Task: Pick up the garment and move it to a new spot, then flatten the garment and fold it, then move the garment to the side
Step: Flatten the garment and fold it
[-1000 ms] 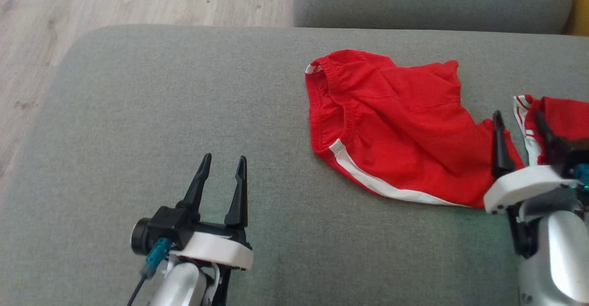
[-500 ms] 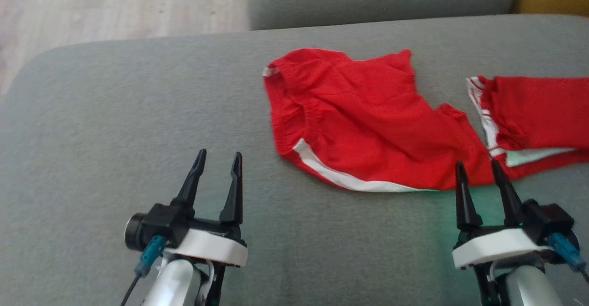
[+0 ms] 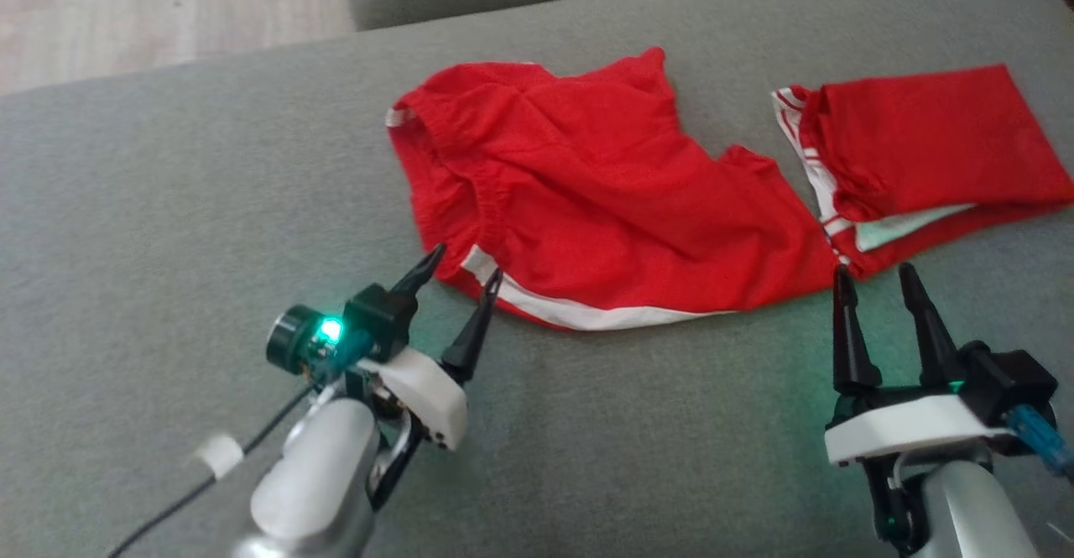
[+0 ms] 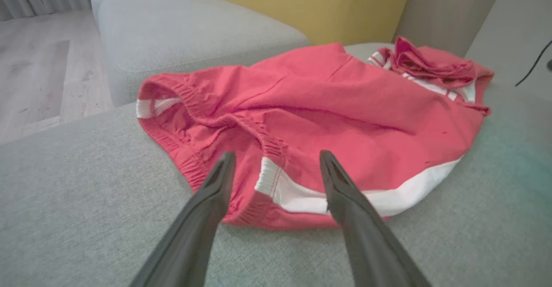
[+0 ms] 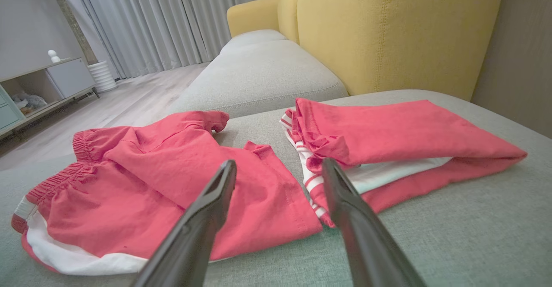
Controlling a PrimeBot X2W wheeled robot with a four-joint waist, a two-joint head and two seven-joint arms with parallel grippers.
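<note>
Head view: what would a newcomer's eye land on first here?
The bright red shorts with a white side stripe, lying rumpled mid-way across the grey sofa cushion, with a second red garment folded beside them to the right. Next, the open left end effector, a green light glowing behind it, its fingertips at the shorts' waistband corner. The right end effector is open too, near the gap between the two garments.
</note>
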